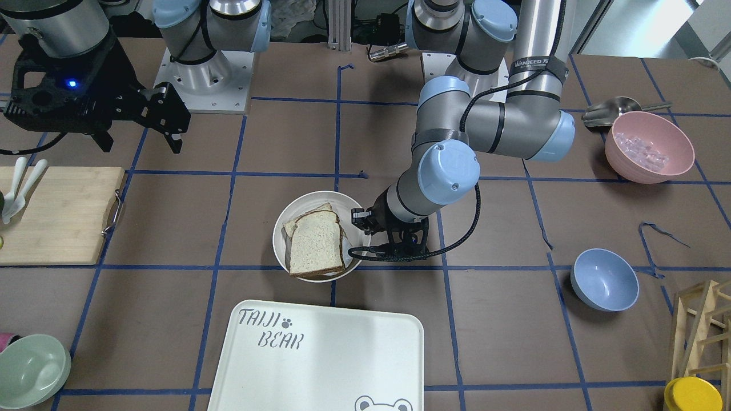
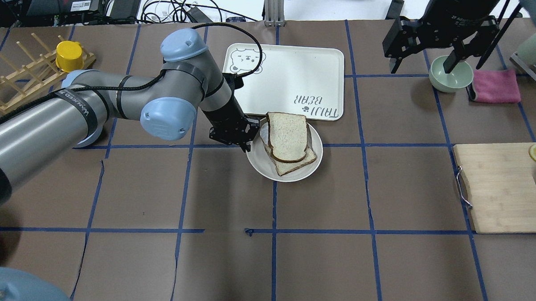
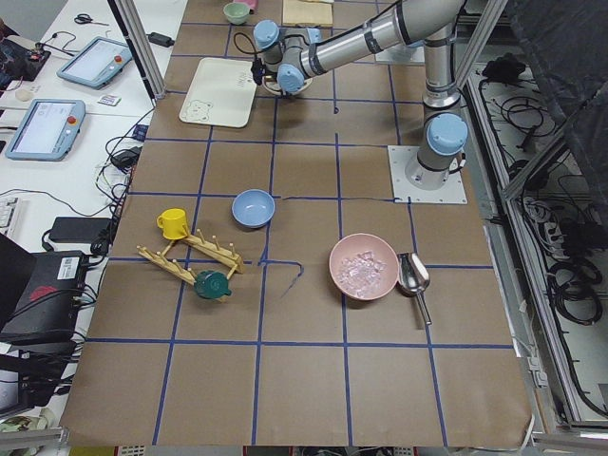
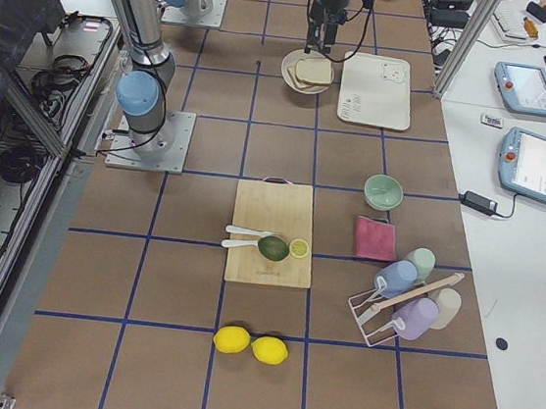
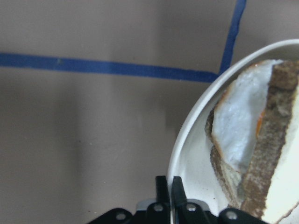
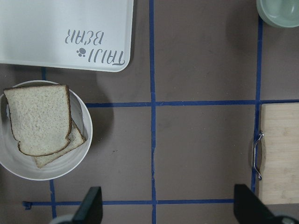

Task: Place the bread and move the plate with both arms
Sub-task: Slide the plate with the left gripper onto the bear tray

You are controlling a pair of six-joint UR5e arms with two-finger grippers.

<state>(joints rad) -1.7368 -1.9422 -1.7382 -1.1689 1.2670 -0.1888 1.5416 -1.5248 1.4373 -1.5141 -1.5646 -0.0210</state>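
Observation:
The plate (image 2: pixel 259 162) is a round cream-white dish near the table's middle. On it, the bread (image 2: pixel 287 137) with the dark brown crust lies on top of a paler slice (image 2: pixel 299 163). My left gripper (image 2: pixel 249 141) is at the plate's left rim. In the left wrist view its gripper (image 5: pixel 168 185) is shut on the rim (image 5: pixel 187 140), with the bread's crust (image 5: pixel 261 158) just beyond. My right gripper (image 2: pixel 422 62) is wide open and empty, high above the far right of the table. Its wrist view shows the bread (image 6: pixel 39 119) and plate (image 6: pixel 28 171) at the left.
The "TAIJI BEAR" tray (image 2: pixel 297 71) lies just beyond the plate. A pale green bowl (image 2: pixel 449 76) and a pink cloth (image 2: pixel 495 86) sit to the right of the tray. A cutting board (image 2: pixel 498 185) is at the right. A wooden rack (image 2: pixel 25 70) is at the far left.

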